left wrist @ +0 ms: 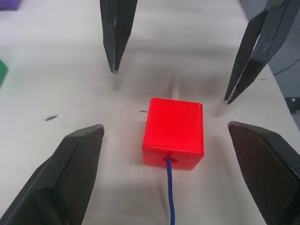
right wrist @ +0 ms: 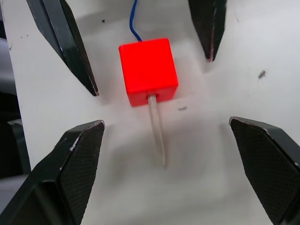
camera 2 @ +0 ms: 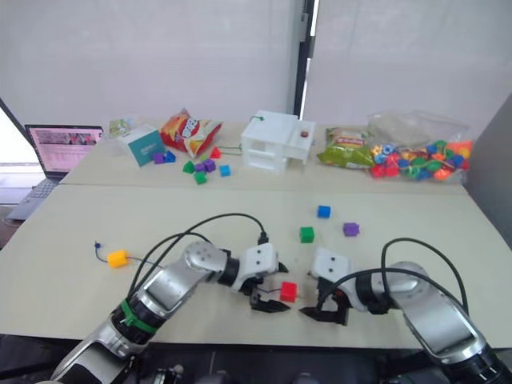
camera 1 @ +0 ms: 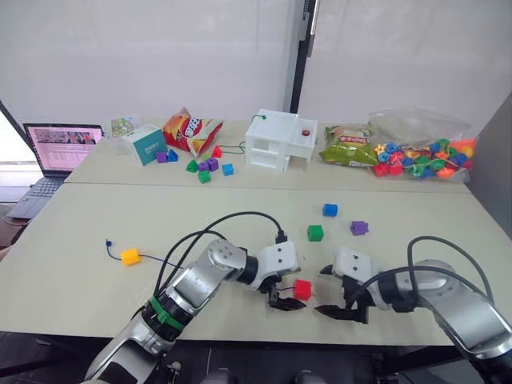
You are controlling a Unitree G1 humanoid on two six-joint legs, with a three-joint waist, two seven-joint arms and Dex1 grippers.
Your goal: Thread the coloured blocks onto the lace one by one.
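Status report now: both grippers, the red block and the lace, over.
Left gripper open, right gripper open, either side of the red block. Lace through it, pale tip out the far side. Green block, blue, purple unthreaded.

The red block [camera 1: 302, 288] lies flat between the left hand [camera 1: 285, 302] and right hand [camera 1: 340, 312], the blue lace [left wrist: 170, 199] through it, pale tip [right wrist: 157, 133] pointing at the right hand. The yellow block [camera 1: 130, 256] sits on the lace far beyond the left hand. Green [camera 1: 315, 233], blue [camera 1: 330, 210] and purple [camera 1: 359, 228] blocks lie loose past both hands.

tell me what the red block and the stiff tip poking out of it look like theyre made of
Red block: likely hard plastic, smooth with a slight sheen and crisp moulded edges. Tip: pale, straight and rigid, perhaps plastic or wood; the look leaves it open.
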